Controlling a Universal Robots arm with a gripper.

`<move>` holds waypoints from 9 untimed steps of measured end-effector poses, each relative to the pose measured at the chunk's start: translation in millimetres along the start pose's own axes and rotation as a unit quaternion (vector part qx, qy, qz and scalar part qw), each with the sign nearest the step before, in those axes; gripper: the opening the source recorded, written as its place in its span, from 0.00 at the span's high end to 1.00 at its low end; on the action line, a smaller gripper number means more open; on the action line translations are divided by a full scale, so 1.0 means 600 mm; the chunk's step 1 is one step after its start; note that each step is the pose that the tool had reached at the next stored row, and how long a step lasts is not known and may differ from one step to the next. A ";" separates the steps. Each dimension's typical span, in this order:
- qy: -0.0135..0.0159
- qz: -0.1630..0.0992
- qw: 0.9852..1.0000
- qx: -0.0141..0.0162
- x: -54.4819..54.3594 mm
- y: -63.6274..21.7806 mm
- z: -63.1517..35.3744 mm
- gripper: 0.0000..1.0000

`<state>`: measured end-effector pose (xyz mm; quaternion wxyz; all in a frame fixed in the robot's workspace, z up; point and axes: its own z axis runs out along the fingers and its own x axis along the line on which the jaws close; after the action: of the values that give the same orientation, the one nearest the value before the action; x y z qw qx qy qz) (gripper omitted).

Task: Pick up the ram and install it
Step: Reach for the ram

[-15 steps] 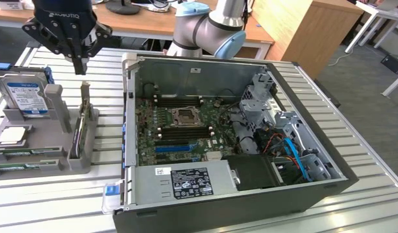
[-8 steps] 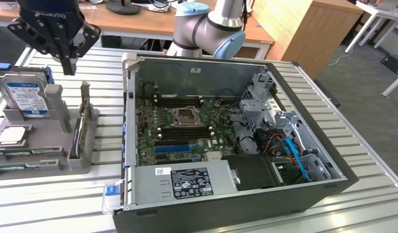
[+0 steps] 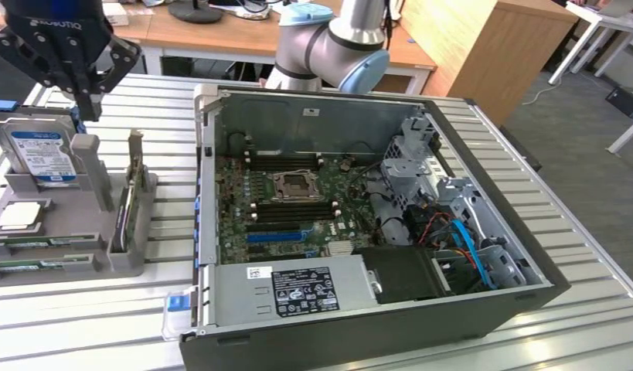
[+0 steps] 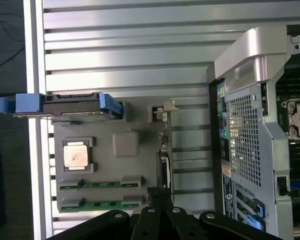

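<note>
Two ram sticks, thin green boards, lie on edge in slots of a grey holder (image 3: 120, 263) at the exterior view's left: one ram stick (image 3: 32, 247) (image 4: 100, 185) and a second (image 3: 28, 267) (image 4: 101, 204) beside it. My black gripper (image 3: 86, 110) (image 4: 159, 196) hangs above the far end of the holder, near the hard drive, well clear of the sticks. Its fingers are shut with nothing between them. The open computer case (image 3: 208, 154) lies beside the holder, with the motherboard's black memory slots (image 3: 294, 209) around the CPU socket (image 3: 294, 185).
The holder also carries an upright hard drive (image 3: 43, 158) (image 4: 70, 106) with blue rails, a CPU chip (image 3: 19, 216) (image 4: 77, 155) and an upright expansion card (image 3: 134, 193). The case wall (image 4: 245, 125) stands next to the holder. A slatted metal table (image 3: 79, 325) lies underneath; a wooden cabinet (image 3: 471, 46) stands behind.
</note>
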<state>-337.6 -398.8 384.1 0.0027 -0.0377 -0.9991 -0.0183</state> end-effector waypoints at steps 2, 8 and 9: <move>0.002 0.000 1.000 0.001 0.009 -0.001 0.001 0.89; 0.009 0.000 1.000 0.002 0.036 -0.003 0.005 0.89; 0.010 0.000 1.000 0.003 0.041 -0.003 0.005 0.89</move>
<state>-362.0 -398.8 381.0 0.0127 -0.0379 -0.9991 -0.0161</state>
